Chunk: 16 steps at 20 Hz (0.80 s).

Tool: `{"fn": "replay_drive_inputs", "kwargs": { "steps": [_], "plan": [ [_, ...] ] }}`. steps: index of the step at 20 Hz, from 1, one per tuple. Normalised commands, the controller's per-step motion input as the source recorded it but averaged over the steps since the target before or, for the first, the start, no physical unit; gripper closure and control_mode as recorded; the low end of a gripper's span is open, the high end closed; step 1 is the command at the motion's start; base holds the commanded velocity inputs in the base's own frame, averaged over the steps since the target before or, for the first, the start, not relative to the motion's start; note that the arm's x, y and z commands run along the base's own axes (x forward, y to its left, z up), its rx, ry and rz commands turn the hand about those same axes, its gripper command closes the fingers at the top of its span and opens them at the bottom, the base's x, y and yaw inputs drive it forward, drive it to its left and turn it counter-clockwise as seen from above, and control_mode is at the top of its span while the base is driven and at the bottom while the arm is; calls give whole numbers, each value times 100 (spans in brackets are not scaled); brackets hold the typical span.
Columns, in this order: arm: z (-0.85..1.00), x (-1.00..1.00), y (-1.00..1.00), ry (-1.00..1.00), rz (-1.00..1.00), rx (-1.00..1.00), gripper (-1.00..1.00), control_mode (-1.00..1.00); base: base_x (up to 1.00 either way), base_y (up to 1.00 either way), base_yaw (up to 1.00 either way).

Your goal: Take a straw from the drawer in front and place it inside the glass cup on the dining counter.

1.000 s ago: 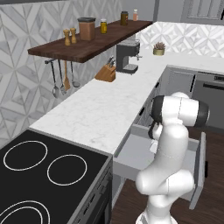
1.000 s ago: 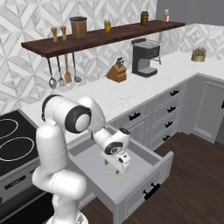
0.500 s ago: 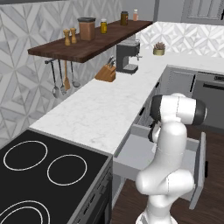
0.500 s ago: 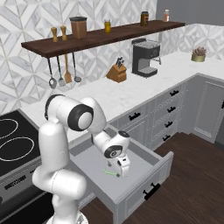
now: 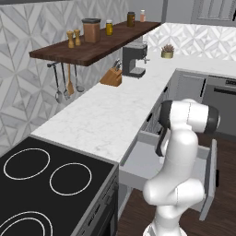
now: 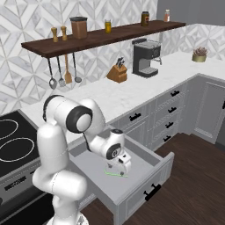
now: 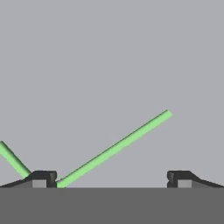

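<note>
I see the drawer (image 6: 136, 180) pulled out, under the white worktop (image 6: 132, 94). My tool (image 6: 121, 167) hangs low inside it, fingers wide apart and holding nothing. The green straw (image 6: 115, 174) lies flat on the grey drawer floor, right under the tool. In the hand view the straw (image 7: 113, 149) makes a bent V, with its bend by one dark fingertip (image 7: 43, 178) at the bottom.

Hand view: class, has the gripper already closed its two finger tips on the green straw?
No. The gripper stands wide open over the drawer floor, and the straw lies flat, unclamped, near one tip.
</note>
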Motion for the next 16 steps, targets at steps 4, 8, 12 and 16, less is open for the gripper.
{"fn": "replay_drive_inputs", "kwargs": {
  "steps": [4, 8, 12, 16],
  "plan": [
    [18, 0, -8, 0, 38, -1, -100, -100, 0, 0, 0],
    [14, 0, -4, 1, 39, 0, -100, -100, 0, 0, 0],
    [11, 0, -5, 3, 41, 0, -100, -100, 0, 0, 0],
    [10, -2, -9, 3, 43, 0, -100, -100, 0, 0, 0]
  ]
}}
